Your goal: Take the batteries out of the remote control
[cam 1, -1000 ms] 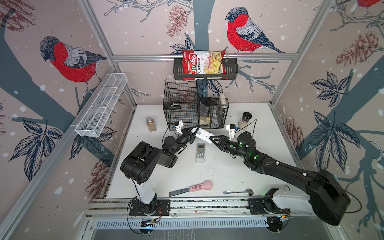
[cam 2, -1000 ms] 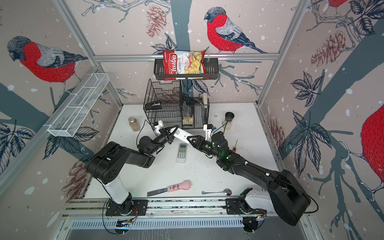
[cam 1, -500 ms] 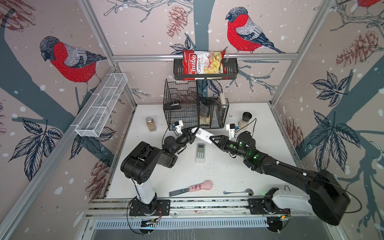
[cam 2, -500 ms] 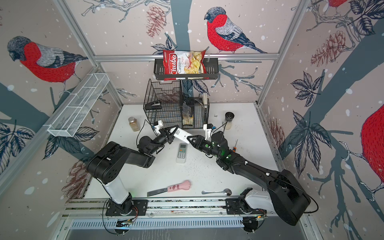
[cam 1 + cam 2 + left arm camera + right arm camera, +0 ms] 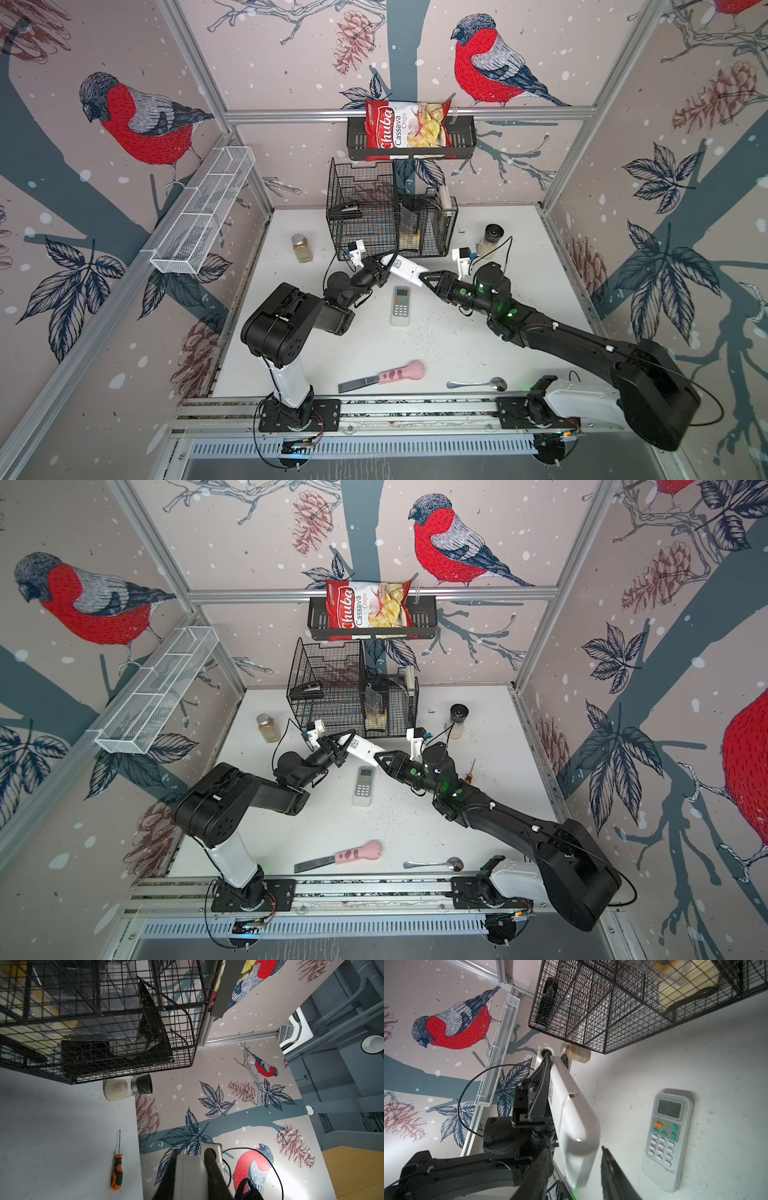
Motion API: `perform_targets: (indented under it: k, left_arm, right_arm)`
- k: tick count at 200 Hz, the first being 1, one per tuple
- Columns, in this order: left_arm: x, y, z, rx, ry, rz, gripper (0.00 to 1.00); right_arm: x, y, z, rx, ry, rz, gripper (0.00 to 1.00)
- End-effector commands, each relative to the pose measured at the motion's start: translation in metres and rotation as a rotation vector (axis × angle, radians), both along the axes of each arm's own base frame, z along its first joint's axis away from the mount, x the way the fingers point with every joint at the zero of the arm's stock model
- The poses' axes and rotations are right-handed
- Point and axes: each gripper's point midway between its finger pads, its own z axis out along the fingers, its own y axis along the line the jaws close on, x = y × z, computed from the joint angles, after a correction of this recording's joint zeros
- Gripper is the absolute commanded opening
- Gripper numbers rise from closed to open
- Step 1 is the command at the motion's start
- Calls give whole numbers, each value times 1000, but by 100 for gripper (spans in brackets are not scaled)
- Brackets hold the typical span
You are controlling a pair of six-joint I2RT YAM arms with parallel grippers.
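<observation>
Right fingers (image 5: 611,1169) have narrowed, open around the held remote (image 5: 571,1118); left fingers (image 5: 538,1086) clamp it.

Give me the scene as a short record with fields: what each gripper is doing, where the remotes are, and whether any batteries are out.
left gripper: shut on held remote, raised off the table
right gripper: open, jaws either side of that remote's free end
table remote: lying flat, buttons up
batteries: none in view
screwdriver: on the table, untouched
</observation>
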Motion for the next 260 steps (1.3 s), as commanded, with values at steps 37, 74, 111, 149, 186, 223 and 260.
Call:
perform_targets:
  k: [37,74,111,149,186,223,260]
  left_arm:
    - [-6,5,27,-46,-131,9,0]
    - [-5,5,27,-44,-130,10,0]
    - [-4,5,24,-41,-126,11,0]
    - [-4,5,23,-42,-124,10,0]
    - [-4,5,22,-41,-121,9,0]
    - [-6,5,23,-44,-124,3,0]
    - [-8,4,25,-48,-128,-3,0]
  right_arm:
    - [1,2,8,16,-26,1,41]
    - [0,2,9,17,-27,2,40]
    - [-1,4,10,21,-30,5,40]
    - [-2,5,9,20,-30,10,39]
    - [0,6,10,20,-30,10,38]
    - [3,10,6,15,-23,16,36]
    - [4,13,7,19,-25,21,34]
